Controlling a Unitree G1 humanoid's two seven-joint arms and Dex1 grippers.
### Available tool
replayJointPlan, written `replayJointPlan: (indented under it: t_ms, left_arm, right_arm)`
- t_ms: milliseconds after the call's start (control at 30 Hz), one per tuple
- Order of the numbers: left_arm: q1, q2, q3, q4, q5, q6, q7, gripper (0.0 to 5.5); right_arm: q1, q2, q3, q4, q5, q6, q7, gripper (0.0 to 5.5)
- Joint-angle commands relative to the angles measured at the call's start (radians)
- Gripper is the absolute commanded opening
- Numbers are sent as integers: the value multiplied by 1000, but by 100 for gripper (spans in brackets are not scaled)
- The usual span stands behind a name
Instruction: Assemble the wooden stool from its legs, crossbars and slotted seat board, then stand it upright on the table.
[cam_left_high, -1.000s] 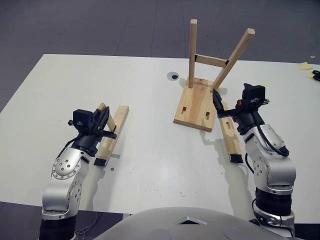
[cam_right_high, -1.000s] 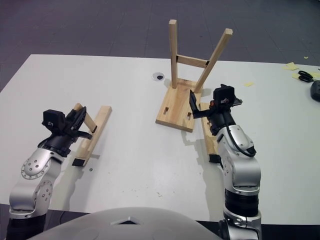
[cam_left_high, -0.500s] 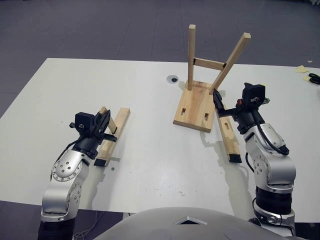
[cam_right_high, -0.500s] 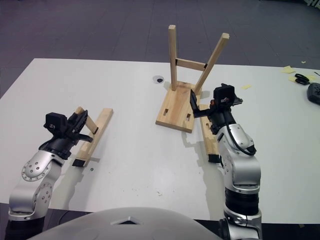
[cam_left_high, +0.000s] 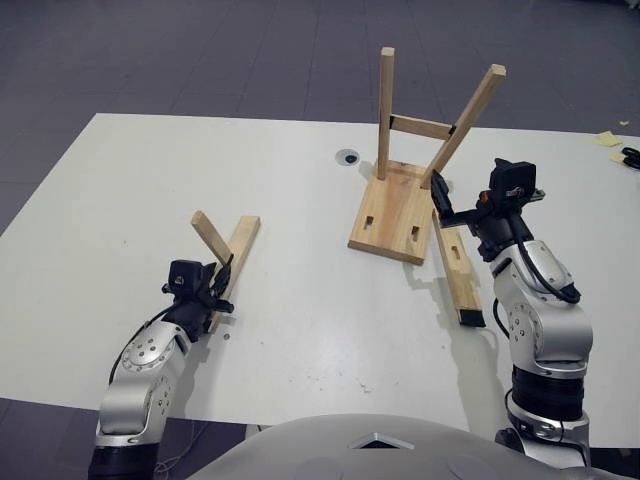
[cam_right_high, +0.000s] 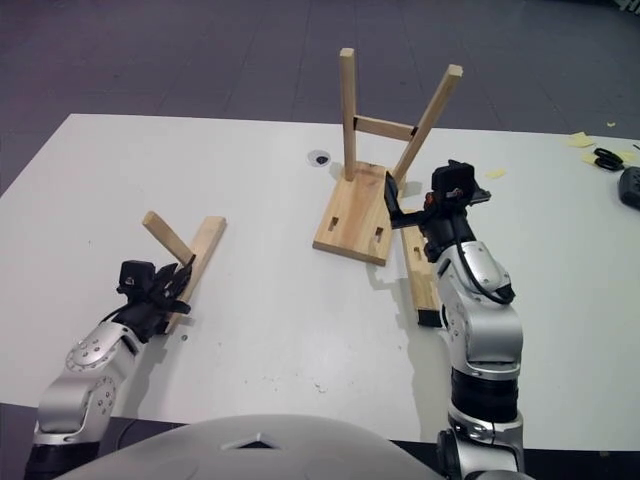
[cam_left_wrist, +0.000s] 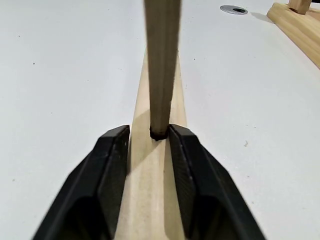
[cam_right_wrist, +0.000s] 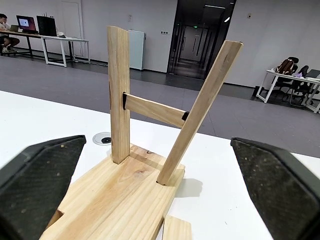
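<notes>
The pale honey, faintly grained wooden slotted seat board (cam_left_high: 385, 215) and matching square wooden legs (cam_left_high: 385, 110) contrast with the plain white bench (cam_left_high: 120, 190), matte black left claw (cam_left_wrist: 149, 135) and right claw (cam_left_high: 440, 200), and dark grey floor (cam_left_high: 200, 50).

Left gripper (cam_left_high: 220, 285) low, jaws parted; right gripper (cam_left_high: 450, 205) higher, spread wide.

A pale wooden seat board (cam_left_high: 392, 215) lies flat right of centre on the tabletop (cam_left_high: 300, 180), two slots showing at its near end. At its far end stand an upright leg (cam_left_high: 385, 110) and a tilted leg (cam_left_high: 468, 120), joined by a crossbar (cam_left_high: 421, 126). A loose leg (cam_left_high: 458, 268) lies just right of the board. At left a third leg (cam_left_high: 238, 248) lies flat, a second crossbar (cam_left_high: 211, 235) slanting up from it.
</notes>
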Motion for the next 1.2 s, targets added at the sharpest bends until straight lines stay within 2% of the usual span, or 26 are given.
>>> replayJointPlan:
  t_ms: [33,167,267,467,667,800,1067,1200]
  left_arm:
    - [12,-25,-9,78,22,67,10,208]
    - [-16,-26,13,25,-1,97,9,284]
    - [-84,-35,97,-51,-89,100,-2,334]
    - [-325,35,238,-175,-251,165,-3,429]
    - [-605,85,288,-211,-386,269,59,530]
    - [-665,92,279,-158,-403,322,82,538]
    - [-406,48,177,-141,-306,325,57,538]
    - [-380,35,139,-113,-270,307,34,538]
  right_arm:
    - [1,4,0,10,-1,-9,3,540]
    - [3,7,3,15,-1,-12,3,540]
    - [6,8,4,22,-2,-17,3,540]
    - [8,10,10,34,-5,-23,4,540]
    - [2,10,19,44,-9,-28,5,540]
    - [-2,14,23,50,-11,-33,2,540]
    - [10,22,25,35,-7,-29,-2,540]
    - [0,16,16,41,-5,-27,1,540]
